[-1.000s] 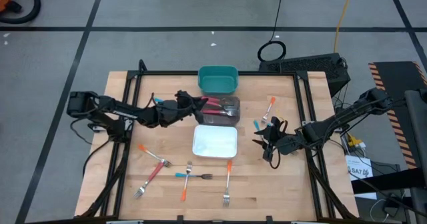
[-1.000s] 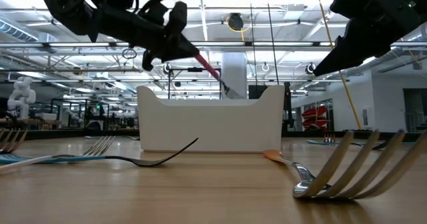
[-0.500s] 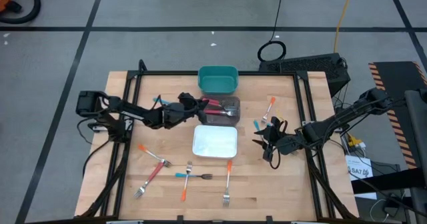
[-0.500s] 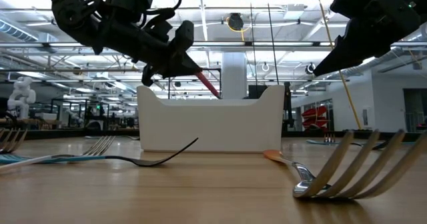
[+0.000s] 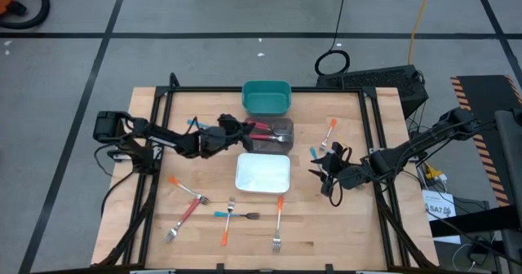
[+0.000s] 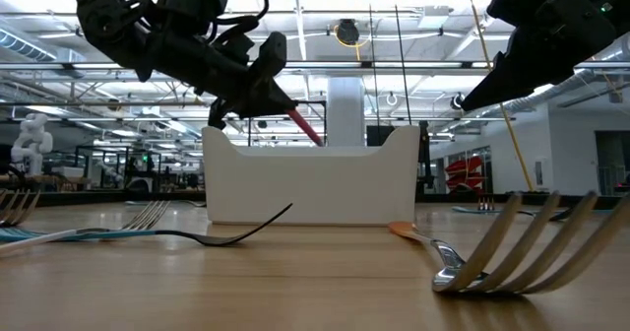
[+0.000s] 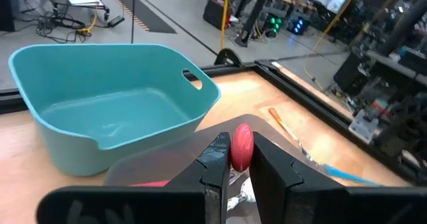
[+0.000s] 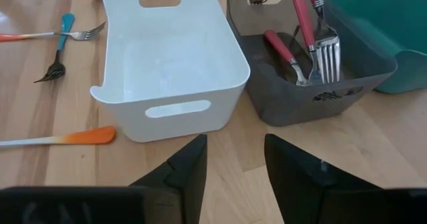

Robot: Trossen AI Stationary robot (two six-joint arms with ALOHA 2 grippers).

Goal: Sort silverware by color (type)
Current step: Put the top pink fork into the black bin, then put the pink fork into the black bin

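My left gripper (image 5: 241, 130) reaches from the table's left over the dark bin (image 5: 281, 142) and is shut on a red-handled fork (image 6: 303, 126). The dark bin holds several red-handled forks (image 8: 303, 24). It stands between the teal bin (image 5: 267, 97) and the white bin (image 5: 263, 174). My right gripper (image 5: 326, 173) hovers open at the table's right, beside the white bin. Blue, orange and red forks lie flat on the wood, among them a red one (image 5: 188, 213) and an orange one (image 5: 279, 217). My left gripper pinches the red handle (image 7: 241, 137) of the fork between its two fingertips (image 7: 220, 156). The fingers come from the table's left, slanting downward. The fork is lifted clear and sticks out ahead of them, slanting down toward the dark bin. Its lower end is hidden behind the white bin in the low view.
An orange fork (image 5: 330, 131) and a blue fork (image 5: 314, 152) lie close to my right gripper. A blue fork (image 5: 193, 121) lies under my left arm. More forks (image 5: 232, 215) are scattered near the table's near edge. A black frame (image 5: 371, 119) runs around the tabletop.
My left gripper has stayed over the dark bin and has come down a little, still shut on the red fork. The fork's lower end has sunk behind the white bin's wall in the low view.
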